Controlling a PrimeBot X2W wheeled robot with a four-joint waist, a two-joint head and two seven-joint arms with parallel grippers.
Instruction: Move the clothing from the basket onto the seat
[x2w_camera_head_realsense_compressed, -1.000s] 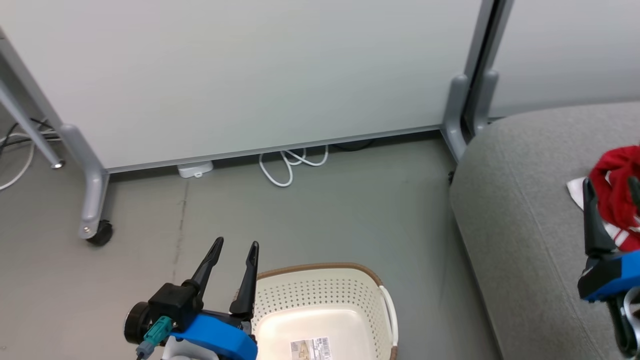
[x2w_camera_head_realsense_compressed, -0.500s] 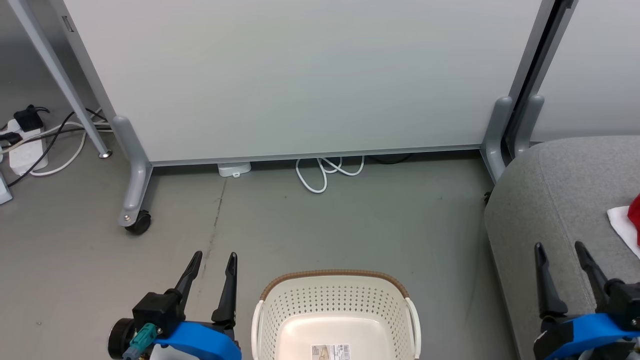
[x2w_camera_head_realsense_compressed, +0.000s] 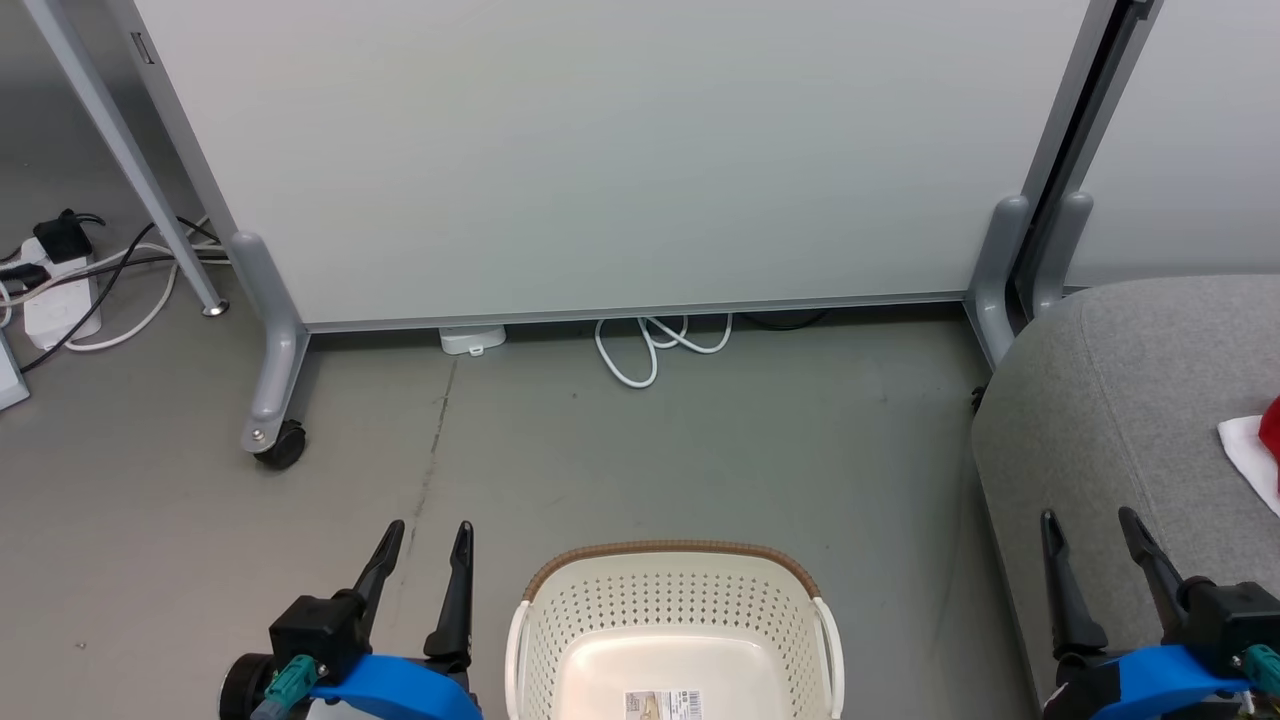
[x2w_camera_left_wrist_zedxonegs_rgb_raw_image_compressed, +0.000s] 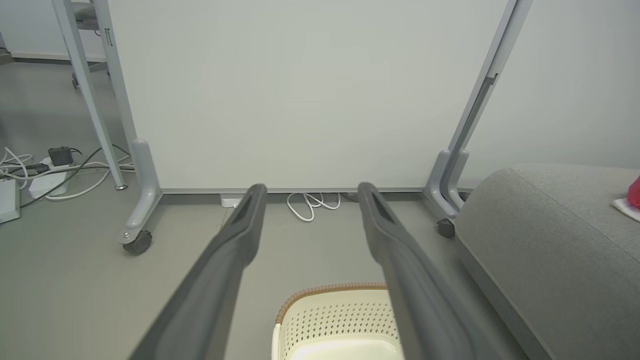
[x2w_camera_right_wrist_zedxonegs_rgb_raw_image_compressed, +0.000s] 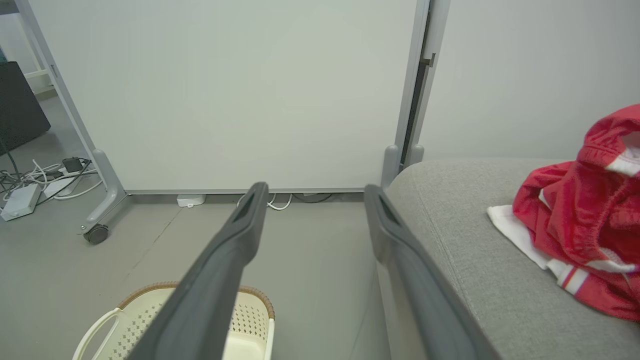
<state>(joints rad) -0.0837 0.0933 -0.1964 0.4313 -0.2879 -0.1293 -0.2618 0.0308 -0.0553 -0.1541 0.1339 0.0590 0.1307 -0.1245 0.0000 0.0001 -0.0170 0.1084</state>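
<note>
L gripper (x2w_camera_head_realsense_compressed: 429, 528) hangs w/ long dark fingers spread wide, nothing btwn them, just left of cream-white perforated plastic laundry basket (x2w_camera_head_realsense_compressed: 665, 549) w/ brown woven-look rim, on grey floor (x2w_camera_head_realsense_compressed: 700, 440). R gripper (x2w_camera_head_realsense_compressed: 1086, 516) also wide, nothing held, over near-left edge of big grey fabric sofa seat (x2w_camera_head_realsense_compressed: 1110, 400). Bright red garments w/ white striped trim (x2w_camera_right_wrist_zedxonegs_rgb_raw_image_compressed: 575, 220) lie heaped on seat, far right, atop plain white garment (x2w_camera_right_wrist_zedxonegs_rgb_raw_image_compressed: 510, 225). Paper label (x2w_camera_head_realsense_compressed: 662, 703) on basket's bare bottom.
</note>
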